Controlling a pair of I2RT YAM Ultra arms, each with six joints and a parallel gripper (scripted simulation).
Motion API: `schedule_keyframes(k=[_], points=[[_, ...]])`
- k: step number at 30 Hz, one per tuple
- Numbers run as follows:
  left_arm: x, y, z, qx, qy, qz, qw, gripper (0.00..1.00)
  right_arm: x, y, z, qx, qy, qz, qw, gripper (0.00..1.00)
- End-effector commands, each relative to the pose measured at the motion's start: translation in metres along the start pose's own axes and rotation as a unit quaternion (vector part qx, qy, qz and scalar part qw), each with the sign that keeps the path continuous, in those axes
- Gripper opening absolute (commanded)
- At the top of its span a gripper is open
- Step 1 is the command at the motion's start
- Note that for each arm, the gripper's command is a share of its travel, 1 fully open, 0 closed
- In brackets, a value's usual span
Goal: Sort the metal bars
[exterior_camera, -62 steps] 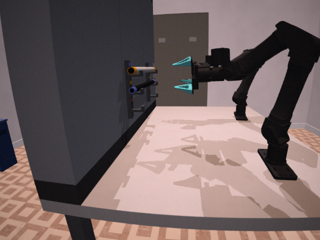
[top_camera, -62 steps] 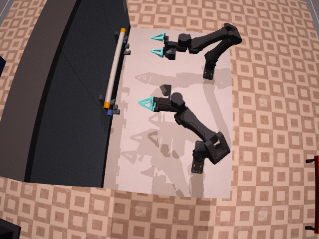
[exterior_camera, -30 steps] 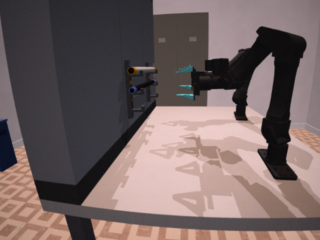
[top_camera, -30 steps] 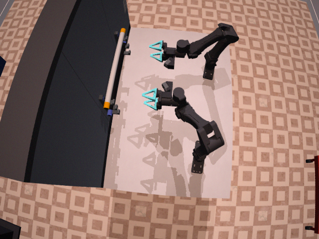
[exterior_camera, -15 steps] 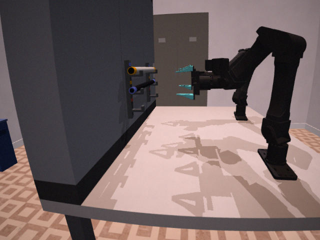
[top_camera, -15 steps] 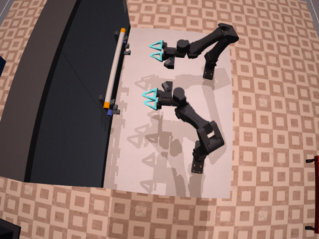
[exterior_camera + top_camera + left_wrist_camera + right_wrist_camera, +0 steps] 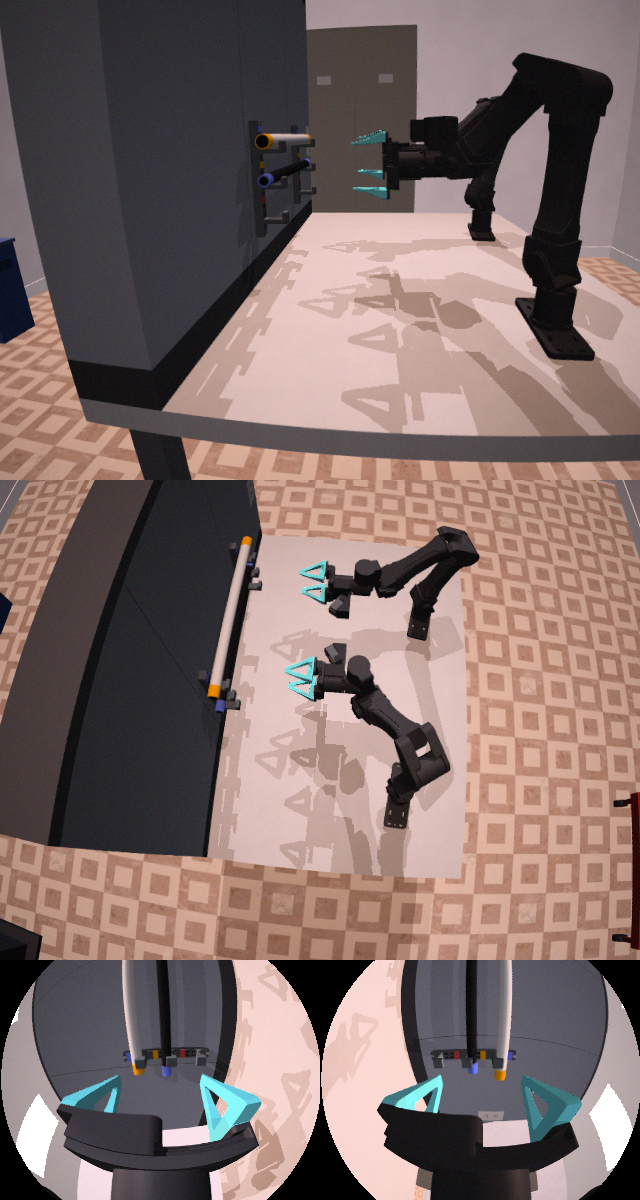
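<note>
A white bar [image 7: 232, 604] [image 7: 292, 139] [image 7: 131, 1015] [image 7: 504, 1010] with orange ends lies on the rack's top arms, by blue labels [image 7: 259, 128] [image 7: 128, 1057]. A black bar [image 7: 289, 170] [image 7: 164, 1010] [image 7: 471, 1010] with blue ends lies on the middle arms, by orange labels [image 7: 261, 164] [image 7: 155, 1054]. The bottom arms, by red labels [image 7: 182, 1053] [image 7: 456, 1055], are empty. My left gripper [image 7: 287, 678] [image 7: 353, 165] [image 7: 160, 1078] is open and empty, off the rack in front of the bars. My right gripper [image 7: 300, 581] [image 7: 481, 1079] is open and empty, nearer the bars' far end in the exterior view.
The rack is fixed to a tall dark panel [image 7: 139, 738] [image 7: 170, 155] at the back of the table [image 7: 258, 836] [image 7: 289, 397]. The grippers are side by side above the table with a gap between them. A wall outlet [image 7: 491, 1115] shows beyond the bar ends in the right wrist view.
</note>
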State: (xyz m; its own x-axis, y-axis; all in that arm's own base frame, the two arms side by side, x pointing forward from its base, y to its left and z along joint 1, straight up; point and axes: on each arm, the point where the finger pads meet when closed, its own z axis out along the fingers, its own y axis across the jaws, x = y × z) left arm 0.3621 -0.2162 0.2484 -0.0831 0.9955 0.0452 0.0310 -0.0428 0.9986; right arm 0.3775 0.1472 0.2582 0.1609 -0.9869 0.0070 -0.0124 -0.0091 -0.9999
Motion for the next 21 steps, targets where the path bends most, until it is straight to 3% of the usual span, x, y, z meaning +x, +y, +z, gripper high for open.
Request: schedule_keyframes(k=[1, 15, 21], points=[[-0.003, 0.011, -0.001, -0.014, -0.001, -0.023, 1.0, 1.0, -0.002, -0.001, 0.0, 0.007, 0.0, 0.003, 1.0, 1.0], [-0.003, 0.011, -0.001, -0.014, -0.001, -0.023, 1.0, 1.0, -0.002, -0.001, 0.0, 0.007, 0.0, 0.003, 1.0, 1.0], [-0.004, 0.0, 0.012, -0.014, -0.001, -0.023, 1.0, 1.0, -0.002, 0.01, 0.013, 0.007, 0.0, 0.003, 1.0, 1.0]])
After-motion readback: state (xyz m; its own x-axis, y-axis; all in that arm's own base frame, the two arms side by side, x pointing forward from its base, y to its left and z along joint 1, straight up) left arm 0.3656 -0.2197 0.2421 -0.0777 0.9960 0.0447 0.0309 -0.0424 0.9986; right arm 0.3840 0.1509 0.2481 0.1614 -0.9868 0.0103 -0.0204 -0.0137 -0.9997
